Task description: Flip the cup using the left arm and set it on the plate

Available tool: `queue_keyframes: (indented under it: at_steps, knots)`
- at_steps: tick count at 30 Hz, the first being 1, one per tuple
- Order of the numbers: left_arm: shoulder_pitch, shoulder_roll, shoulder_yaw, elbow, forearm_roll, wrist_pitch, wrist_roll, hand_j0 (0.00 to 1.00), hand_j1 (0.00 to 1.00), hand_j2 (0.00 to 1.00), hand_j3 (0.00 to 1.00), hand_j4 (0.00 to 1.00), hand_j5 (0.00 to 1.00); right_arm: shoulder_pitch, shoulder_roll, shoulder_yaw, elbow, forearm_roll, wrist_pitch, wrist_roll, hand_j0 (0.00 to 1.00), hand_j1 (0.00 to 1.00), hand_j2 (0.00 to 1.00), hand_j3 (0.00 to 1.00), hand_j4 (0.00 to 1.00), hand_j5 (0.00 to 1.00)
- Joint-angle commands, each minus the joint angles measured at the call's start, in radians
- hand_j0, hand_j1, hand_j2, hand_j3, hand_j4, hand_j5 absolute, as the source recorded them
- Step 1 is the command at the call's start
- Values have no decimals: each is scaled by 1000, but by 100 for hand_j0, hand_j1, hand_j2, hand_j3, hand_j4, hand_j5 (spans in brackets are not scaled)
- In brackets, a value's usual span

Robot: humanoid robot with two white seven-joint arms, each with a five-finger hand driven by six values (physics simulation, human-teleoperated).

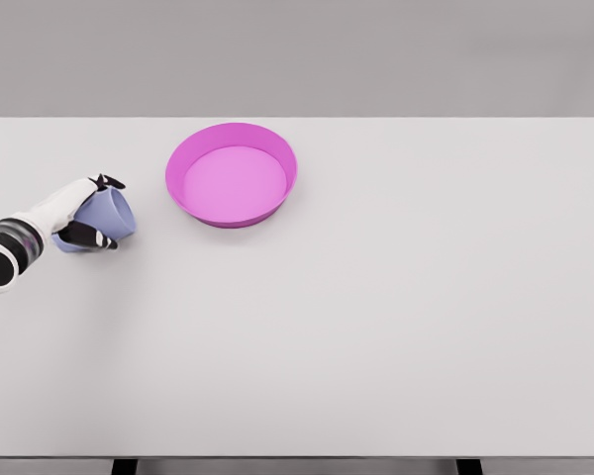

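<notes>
left hand point(89, 213) wrapped around pale blue cup point(109, 214), tilted, low over table point(376, 327); magenta plate point(232, 174) nearby, apart

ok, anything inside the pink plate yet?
No. The pink plate shows only its bare floor; the near inner wall is hidden by its rim. The blue cup sits in the left hand, left of it.

The left hand point(84, 213) hides much of the cup point(109, 213).
</notes>
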Motion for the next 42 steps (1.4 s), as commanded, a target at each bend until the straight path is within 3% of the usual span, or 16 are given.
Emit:
queue_keyframes:
  at_steps: [1, 8, 17, 23, 33, 36, 42]
  knots:
    - [0, -1, 5, 0, 4, -3, 5, 69, 69, 69, 69, 69, 69, 0, 0, 0, 0, 0, 0, 0, 100, 100, 100, 100, 100, 100]
    - [-26, -10, 37, -2, 22, -45, 13, 70, 70, 70, 70, 70, 70, 0, 0, 0, 0, 0, 0, 0, 100, 100, 100, 100, 100, 100]
    - [-61, -80, 76, 5, 51, -89, 14, 70, 70, 70, 70, 70, 70, 0, 0, 0, 0, 0, 0, 0, 100, 100, 100, 100, 100, 100]
    - [-66, -122, 118, 14, 114, -98, 14, 71, 71, 71, 71, 71, 71, 0, 0, 0, 0, 0, 0, 0, 100, 100, 100, 100, 100, 100]
    - [-80, -203, 129, 110, 176, -331, 13, 71, 71, 71, 71, 71, 71, 0, 0, 0, 0, 0, 0, 0, 100, 100, 100, 100, 100, 100]
    - [-89, -238, 122, 186, 212, -434, 11, 71, 71, 71, 71, 71, 71, 0, 0, 0, 0, 0, 0, 0, 100, 100, 100, 100, 100, 100]
    - [-94, -269, 128, 202, 214, -445, 11, 72, 72, 72, 72, 72, 72, 0, 0, 0, 0, 0, 0, 0, 100, 100, 100, 100, 100, 100]
